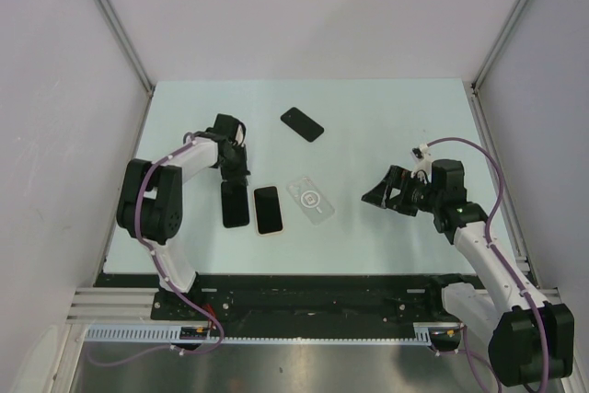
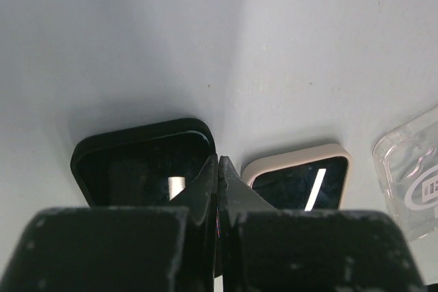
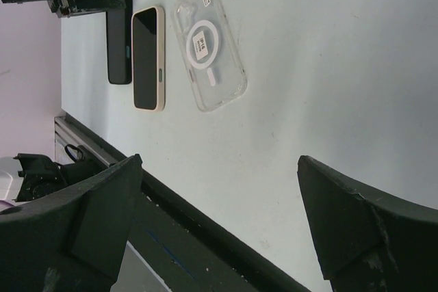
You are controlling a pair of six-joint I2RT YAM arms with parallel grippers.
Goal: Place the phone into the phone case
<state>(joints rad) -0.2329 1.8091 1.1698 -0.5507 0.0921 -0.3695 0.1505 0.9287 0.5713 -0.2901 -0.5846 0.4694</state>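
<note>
Near row on worktop, long axes roughly 6-to-12: black case, beige-edged phone; clear case roughly 11-to-5. Left hand, pinched shut and empty, sits at black case's 12 o'clock end, nearest the phone. Right hand gapes empty at clear case's 3 o'clock. Farthest: black phone, diagonal.
</note>
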